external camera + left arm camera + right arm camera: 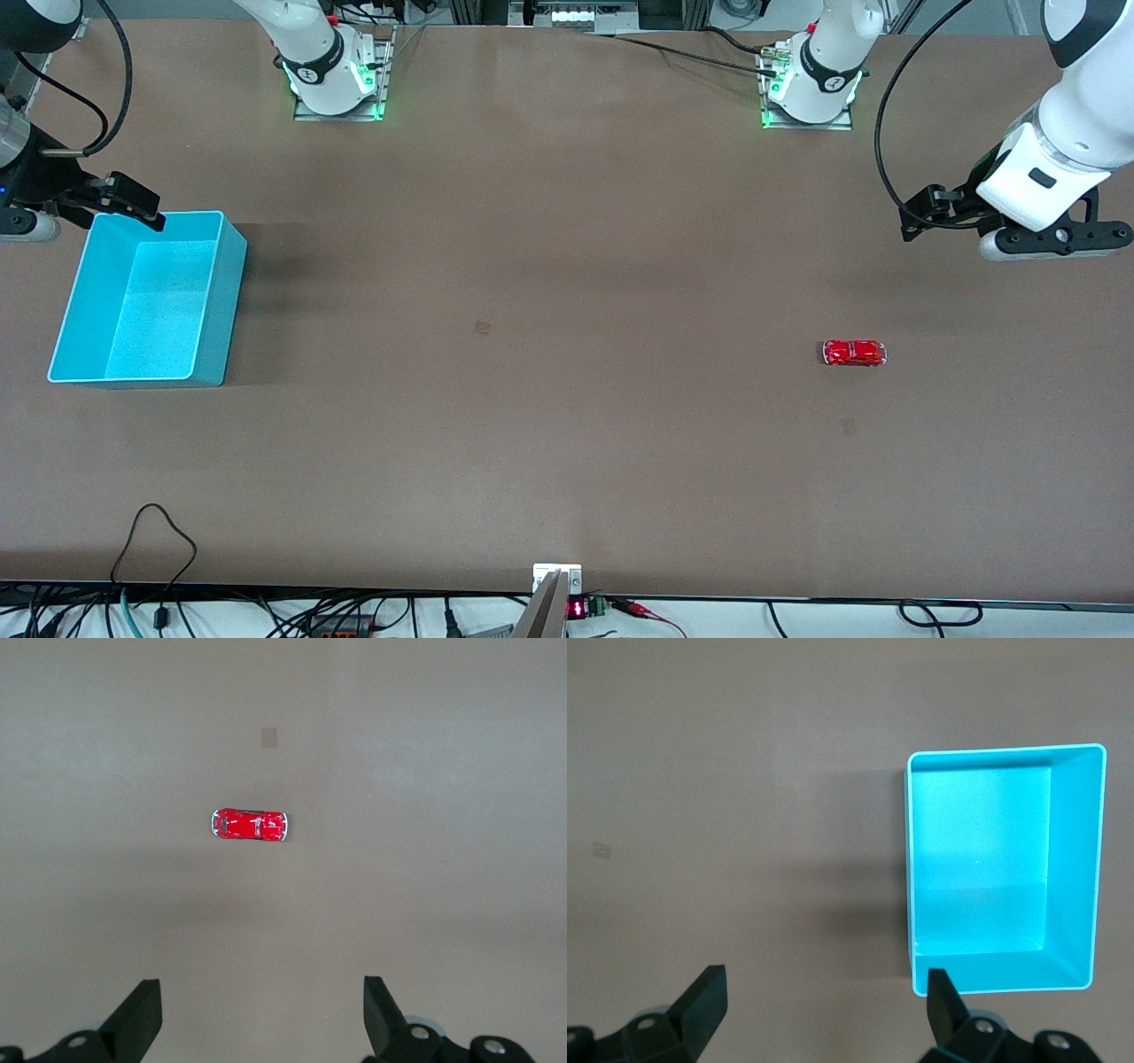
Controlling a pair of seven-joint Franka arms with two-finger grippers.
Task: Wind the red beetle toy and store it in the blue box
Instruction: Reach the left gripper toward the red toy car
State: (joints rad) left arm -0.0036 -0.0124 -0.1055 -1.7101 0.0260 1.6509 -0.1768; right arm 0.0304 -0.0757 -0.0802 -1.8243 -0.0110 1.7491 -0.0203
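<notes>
The red beetle toy (854, 353) (250, 824) rests on its wheels on the brown table, toward the left arm's end. My left gripper (263, 1019) hangs open and empty over bare table, well apart from the toy. The blue box (142, 297) (1072, 859) stands empty, with no lid, toward the right arm's end. My right gripper (827, 1010) is open and empty above the table just beside one corner of the box, with one fingertip (939, 992) over the box's rim.
Both arm bases (337, 80) (811, 89) are bolted along the table's edge farthest from the front camera. A small mount with a red display (567, 595) and cables sit at the nearest edge. A faint patch (483, 328) marks the tabletop.
</notes>
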